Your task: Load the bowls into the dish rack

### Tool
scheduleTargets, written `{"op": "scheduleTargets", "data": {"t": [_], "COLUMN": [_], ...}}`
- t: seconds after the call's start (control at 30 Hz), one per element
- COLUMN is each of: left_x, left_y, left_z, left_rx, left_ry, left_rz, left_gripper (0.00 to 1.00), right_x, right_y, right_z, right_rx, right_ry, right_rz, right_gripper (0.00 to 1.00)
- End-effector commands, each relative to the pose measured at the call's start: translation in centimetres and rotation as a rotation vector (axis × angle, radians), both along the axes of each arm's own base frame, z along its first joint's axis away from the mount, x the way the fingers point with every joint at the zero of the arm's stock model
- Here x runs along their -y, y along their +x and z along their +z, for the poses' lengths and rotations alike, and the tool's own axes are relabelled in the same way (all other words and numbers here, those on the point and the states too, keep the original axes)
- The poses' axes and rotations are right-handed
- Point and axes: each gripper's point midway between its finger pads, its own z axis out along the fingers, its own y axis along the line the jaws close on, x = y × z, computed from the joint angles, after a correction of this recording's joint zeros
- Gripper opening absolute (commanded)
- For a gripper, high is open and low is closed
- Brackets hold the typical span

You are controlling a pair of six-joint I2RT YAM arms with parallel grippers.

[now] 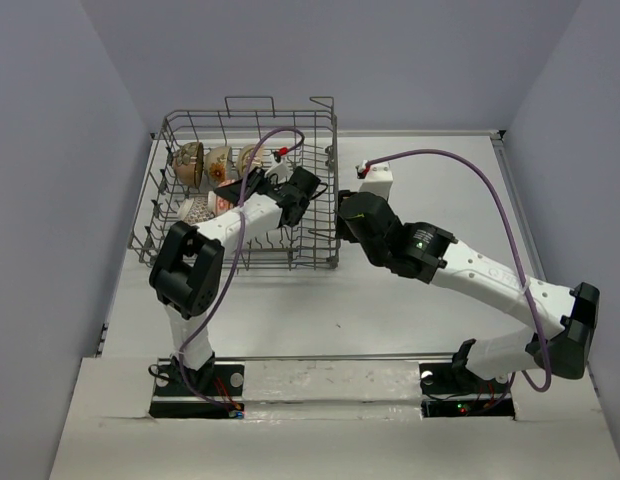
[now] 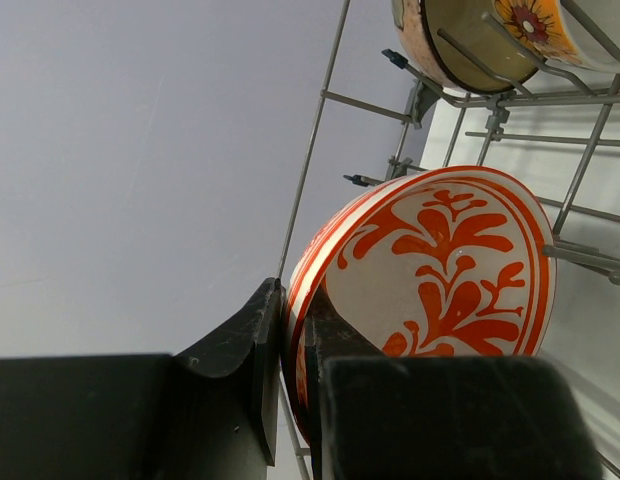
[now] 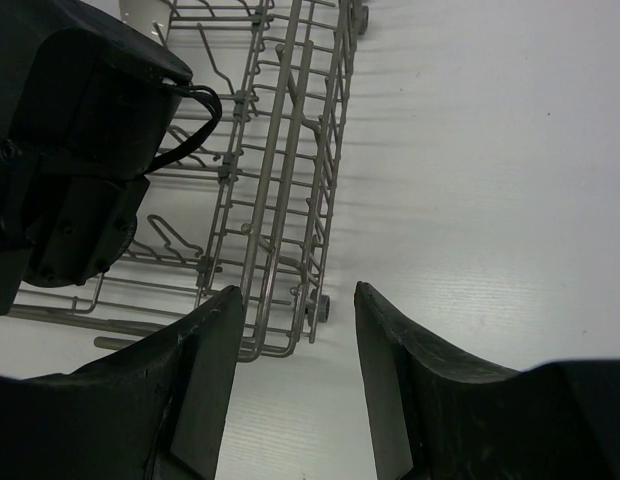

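Note:
The grey wire dish rack (image 1: pixel 310 135) stands at the back left of the table. Three bowls (image 1: pixel 218 162) stand on edge in its back-left row, and a pale patterned bowl (image 1: pixel 195 210) sits in front of them. My left gripper (image 1: pixel 240 195) reaches into the rack. It is shut on the rim of the orange-red bowl (image 2: pixel 440 260), one finger (image 2: pixel 245 340) outside and one inside; the left gripper (image 2: pixel 290 300) holds it tilted among the wires. A brownish floral bowl (image 2: pixel 475 45) stands behind it. My right gripper (image 1: pixel 340 215) is open and empty by the rack's right side (image 3: pixel 280 170).
A small white block (image 1: pixel 376 183) with a purple cable sits on my right wrist, right of the rack. The rack's near right corner has a small wheel (image 3: pixel 321 306) on the white tabletop (image 3: pixel 490 180). Purple walls enclose the table at the back and sides.

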Motion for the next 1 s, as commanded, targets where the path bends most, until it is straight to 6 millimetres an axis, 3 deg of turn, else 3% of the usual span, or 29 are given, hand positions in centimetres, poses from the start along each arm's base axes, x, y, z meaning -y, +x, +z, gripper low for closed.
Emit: {"op": "scheduleTargets", "data": {"t": [0.0, 0.97], "left_x": [0.9, 4.4], "left_y": [-0.4, -0.8], "left_z": [-0.4, -2.6], "left_rx": [0.002, -0.06], "left_ry": [0.031, 0.135], "left_rz": [-0.015, -0.086], "left_gripper": [0.08, 0.13], "right_x": [0.1, 0.9], "right_y": [-0.1, -0.4], "right_z": [1.9, 2.4], "right_rx": [0.049, 0.062], "right_ry": [0.054, 0.057], "right_rz": [-0.012, -0.019], "right_gripper": [0.54, 0.54]}}
